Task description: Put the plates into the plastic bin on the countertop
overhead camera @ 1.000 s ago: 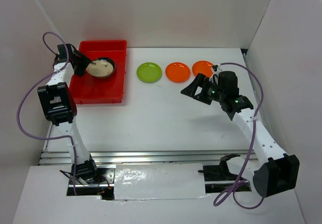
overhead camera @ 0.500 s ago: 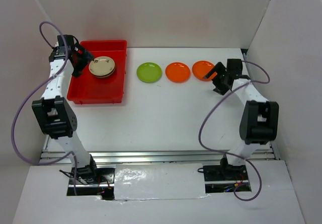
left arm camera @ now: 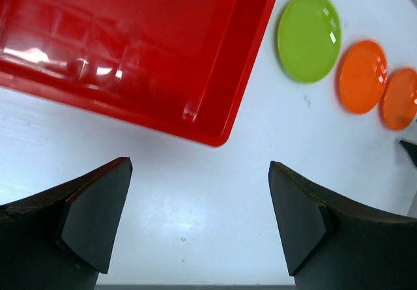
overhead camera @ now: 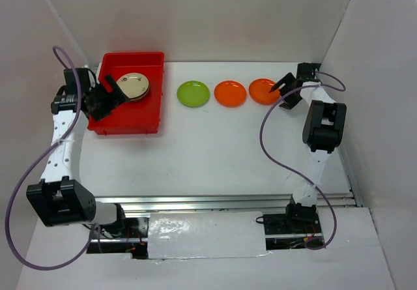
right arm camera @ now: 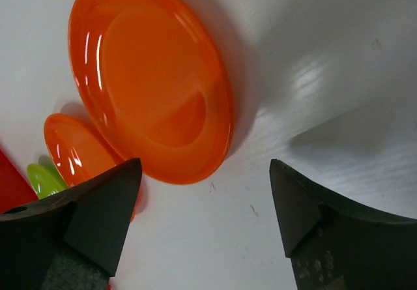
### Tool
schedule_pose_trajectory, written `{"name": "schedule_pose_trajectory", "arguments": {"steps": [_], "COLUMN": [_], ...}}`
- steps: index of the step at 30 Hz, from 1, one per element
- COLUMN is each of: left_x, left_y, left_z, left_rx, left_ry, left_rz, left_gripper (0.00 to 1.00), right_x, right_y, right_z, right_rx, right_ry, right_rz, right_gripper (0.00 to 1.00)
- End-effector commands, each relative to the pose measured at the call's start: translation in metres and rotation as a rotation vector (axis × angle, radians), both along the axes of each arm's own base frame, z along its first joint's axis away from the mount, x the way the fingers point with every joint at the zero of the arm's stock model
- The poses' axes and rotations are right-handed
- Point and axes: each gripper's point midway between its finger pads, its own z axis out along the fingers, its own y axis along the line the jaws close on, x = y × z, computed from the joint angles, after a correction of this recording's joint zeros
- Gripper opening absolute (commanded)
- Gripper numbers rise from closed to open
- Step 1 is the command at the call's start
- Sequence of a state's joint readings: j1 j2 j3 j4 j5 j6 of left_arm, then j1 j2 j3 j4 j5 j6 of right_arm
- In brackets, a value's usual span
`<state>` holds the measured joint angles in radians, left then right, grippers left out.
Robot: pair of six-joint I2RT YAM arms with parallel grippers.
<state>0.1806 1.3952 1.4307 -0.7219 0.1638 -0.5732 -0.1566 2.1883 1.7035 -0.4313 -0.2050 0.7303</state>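
Observation:
The red plastic bin point(overhead camera: 127, 111) sits at the back left of the white countertop point(overhead camera: 215, 153), with a cream patterned plate point(overhead camera: 133, 86) lying on top of a darker one inside. My left gripper point(overhead camera: 107, 100) hovers over the bin's front-left part, open and empty point(left arm camera: 199, 218), with the bin point(left arm camera: 130, 55) ahead of it. A lime green plate point(overhead camera: 193, 94) and two orange plates point(overhead camera: 230, 93) point(overhead camera: 262, 90) lie in a row to the bin's right. My right gripper point(overhead camera: 285, 88) is open at the rightmost orange plate's point(right arm camera: 153, 81) right edge, with one fingertip point(right arm camera: 107, 212) over the plate and the rim between the jaws point(right arm camera: 205, 205).
White walls enclose the countertop on the left, back and right; the right wall point(overhead camera: 365, 75) is close behind my right gripper. The left wrist view shows the green plate point(left arm camera: 309, 37) and both orange plates point(left arm camera: 361, 76) point(left arm camera: 399, 99) beyond the bin's corner.
My left gripper opened, left the cream plate in the bin and drew back toward the bin's front left. My right arm swung to the back right, up to the rightmost orange plate.

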Motion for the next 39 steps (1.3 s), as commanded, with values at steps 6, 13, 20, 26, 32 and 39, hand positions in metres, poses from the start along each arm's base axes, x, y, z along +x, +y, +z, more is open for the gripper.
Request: {"name": "schedule_pose_trajectory", "arguments": {"steps": [6,13,20,26,32,39], "left_x": [-0.019,-0.019,-0.013,0.008,0.024,0.03], "left_y": [-0.003,-0.002,-0.028,-0.111,-0.201,-0.209], "left_z": [0.007,-0.005,-0.004,0.039,0.05,0.035], "left_rx": [0.042,0.027,-0.032,-0.106,-0.269,-0.269], "left_ry": [-0.064,-0.058,-0.09,-0.218,-0.277,-0.248], "left_rz": [-0.053,-0.056,-0.174,-0.375,-0.676,-0.676], "left_gripper": [0.99,0.99,0.99,0.99,0.99,0.98], "right_x": [0.012,0.015,-0.017,-0.033,-0.102,-0.172], "right_y": [-0.006,-0.007,-0.034,0.024,0.203,0.286], "right_z": [-0.027,-0.033,0.009,0.117,0.159,0.215], "right_rx": [0.052,0.061,-0.06,-0.241,0.129,0.267], "right_ry": [0.101,0.12,-0.004,-0.171,-0.42,-0.551], "right_rz": [0.021,0.01,-0.257,-0.098,0.439,0.679], "right_gripper": [0.58,0.17,0.0,0.0,0.0,0.0]}}
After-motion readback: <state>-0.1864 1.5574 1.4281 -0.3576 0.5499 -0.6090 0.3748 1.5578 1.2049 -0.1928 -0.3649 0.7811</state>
